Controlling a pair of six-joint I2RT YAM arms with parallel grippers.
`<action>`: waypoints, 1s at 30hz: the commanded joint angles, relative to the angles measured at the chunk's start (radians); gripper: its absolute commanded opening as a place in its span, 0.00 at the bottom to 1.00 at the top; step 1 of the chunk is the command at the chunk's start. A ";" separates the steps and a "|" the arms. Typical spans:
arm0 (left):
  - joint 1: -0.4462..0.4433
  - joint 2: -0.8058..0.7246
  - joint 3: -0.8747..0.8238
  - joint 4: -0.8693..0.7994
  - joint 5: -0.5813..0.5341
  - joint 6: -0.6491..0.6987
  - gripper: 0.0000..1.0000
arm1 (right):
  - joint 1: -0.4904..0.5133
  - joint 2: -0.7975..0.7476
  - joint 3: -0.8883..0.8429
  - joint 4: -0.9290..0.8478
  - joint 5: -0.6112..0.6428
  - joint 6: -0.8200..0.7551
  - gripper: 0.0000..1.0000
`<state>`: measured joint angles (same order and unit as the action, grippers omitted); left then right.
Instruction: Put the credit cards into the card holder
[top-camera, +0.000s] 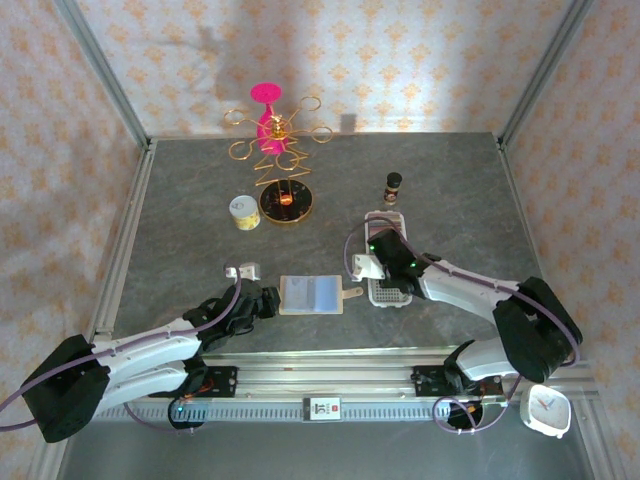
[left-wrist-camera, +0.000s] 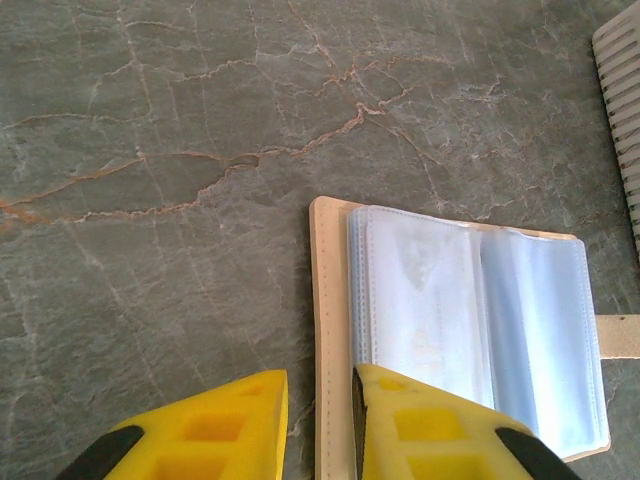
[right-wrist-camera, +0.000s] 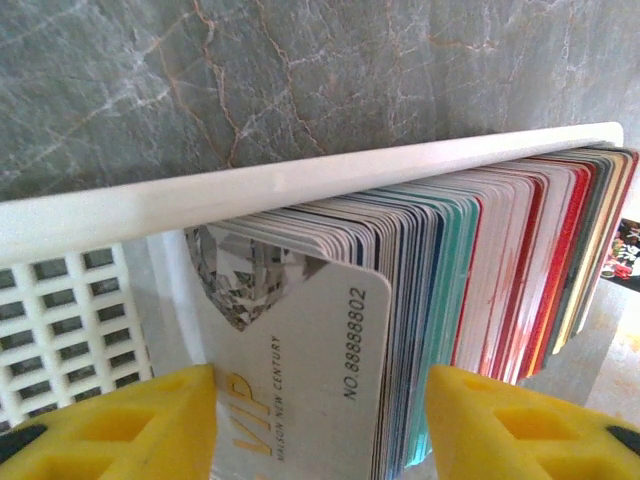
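Note:
The card holder (top-camera: 312, 295) lies open and flat between the two arms, its clear sleeves (left-wrist-camera: 470, 320) facing up and its beige cover edge (left-wrist-camera: 330, 300) on the left. My left gripper (top-camera: 268, 300) (left-wrist-camera: 320, 385) straddles that beige edge with its jaws narrowly apart: one yellow finger sits over the sleeves, the other over the bare table. The credit cards (right-wrist-camera: 430, 260) stand packed on edge in a long white perforated tray (top-camera: 392, 295) (right-wrist-camera: 300, 180). My right gripper (top-camera: 385, 262) (right-wrist-camera: 320, 400) is open around the stack's near end, a white VIP card (right-wrist-camera: 300, 360) between its fingers.
At the back stands a gold wire stand (top-camera: 272, 130) with a pink glass, on a dark round base (top-camera: 287, 203). A small can (top-camera: 243, 212) sits beside it. A little dark bottle (top-camera: 393, 186) is just beyond the tray.

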<state>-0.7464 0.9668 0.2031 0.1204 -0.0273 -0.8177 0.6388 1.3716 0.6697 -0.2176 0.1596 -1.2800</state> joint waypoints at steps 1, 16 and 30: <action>-0.002 0.016 -0.004 0.022 0.013 0.006 0.25 | -0.001 -0.032 0.016 0.023 0.027 0.008 0.51; -0.002 0.021 0.012 0.017 0.031 0.014 0.42 | 0.000 -0.101 0.013 0.008 0.024 0.035 0.24; -0.001 0.107 0.091 -0.022 0.056 0.069 0.68 | 0.040 -0.254 0.137 -0.357 -0.307 0.349 0.00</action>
<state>-0.7464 1.0599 0.2584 0.1188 0.0185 -0.7784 0.6704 1.1629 0.7578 -0.4801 -0.0399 -1.0550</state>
